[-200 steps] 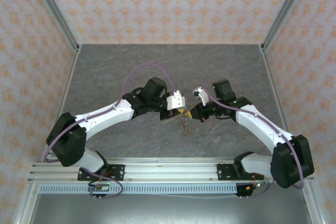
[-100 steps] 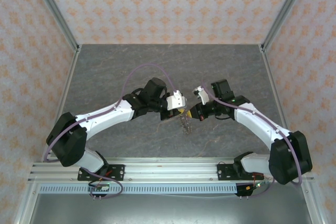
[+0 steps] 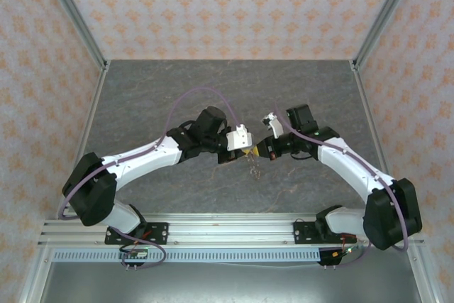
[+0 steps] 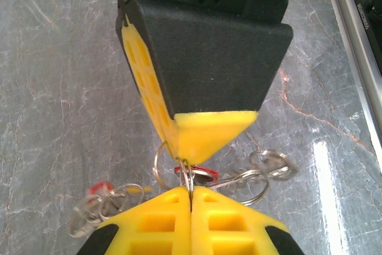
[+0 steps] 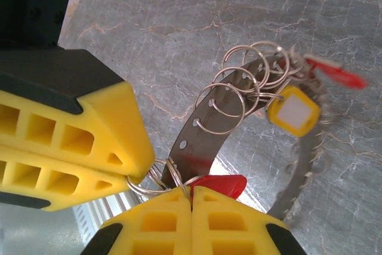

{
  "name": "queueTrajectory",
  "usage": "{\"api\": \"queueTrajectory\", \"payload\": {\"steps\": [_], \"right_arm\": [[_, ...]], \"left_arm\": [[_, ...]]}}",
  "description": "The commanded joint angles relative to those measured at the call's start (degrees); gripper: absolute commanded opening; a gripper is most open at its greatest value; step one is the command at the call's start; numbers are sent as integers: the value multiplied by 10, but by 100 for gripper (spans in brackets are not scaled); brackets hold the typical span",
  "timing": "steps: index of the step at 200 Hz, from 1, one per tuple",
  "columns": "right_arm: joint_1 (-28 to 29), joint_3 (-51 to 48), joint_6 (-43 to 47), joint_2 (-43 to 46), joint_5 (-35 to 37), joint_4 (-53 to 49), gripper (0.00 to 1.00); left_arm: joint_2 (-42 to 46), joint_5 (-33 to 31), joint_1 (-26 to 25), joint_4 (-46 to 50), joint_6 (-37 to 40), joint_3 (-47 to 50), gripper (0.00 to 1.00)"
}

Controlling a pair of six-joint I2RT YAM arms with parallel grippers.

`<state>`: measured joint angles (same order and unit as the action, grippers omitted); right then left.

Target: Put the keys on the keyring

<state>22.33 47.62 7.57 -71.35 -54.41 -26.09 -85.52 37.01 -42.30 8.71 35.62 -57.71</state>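
Pinching the small wire loop (image 5: 152,178) of a tiny red-headed key (image 5: 219,184), the left gripper (image 4: 191,194) and right gripper (image 5: 191,194) were clenched just above the dangling large toothed silver-grey metal keyring (image 5: 190,138), likely to spread it.

**Left arm** (image 3: 142,157): white shell links between black joint housings; black base plate bolted onto the mounting rail (image 3: 227,226).
**Right arm** (image 3: 355,168): same build, mirrored; black base plate on the same rail.
**Cables:** one mauve lead per arm, running from the large black housing nearest the rail out to the wrist.
**Wrist units:** a small white box on each arm, at the end farthest from the rail.
**Left gripper** (image 4: 191,207): two yellow fingers with rectangular cut-out pockets and black outer corners.
**Right gripper** (image 5: 191,201): matching yellow pocketed fingers, wedge-shaped tips, grainy black shell behind.
**Boards:** a small green circuit board with wires hangs just below the rail under each base.
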Motion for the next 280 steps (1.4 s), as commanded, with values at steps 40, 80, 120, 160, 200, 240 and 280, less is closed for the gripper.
{"api": "queueTrajectory", "payload": {"steps": [40, 80, 120, 160, 200, 240, 280], "right_arm": [[-1, -2, 12, 32, -34, 17, 0], [0, -7, 6, 32, -20, 21, 0], [-1, -10, -4, 48, 33, 21, 0], [0, -15, -47, 50, 25, 78, 0], [0, -19, -110, 46, 9, 181, 0], [12, -3, -168, 18, 20, 255, 0], [58, 21, -223, -34, 61, 328, 0]], "left_arm": [[2, -26, -10, 21, -2, -17, 0], [10, -20, -15, 20, -13, -23, 16], [61, -25, -15, -24, -46, 0, 25], [133, -68, -12, -78, -97, 42, 25], [210, -187, -10, -107, -143, 82, 30], [253, -275, -9, -114, -169, 102, 35], [273, -323, -6, -135, -193, 112, 39]]}}
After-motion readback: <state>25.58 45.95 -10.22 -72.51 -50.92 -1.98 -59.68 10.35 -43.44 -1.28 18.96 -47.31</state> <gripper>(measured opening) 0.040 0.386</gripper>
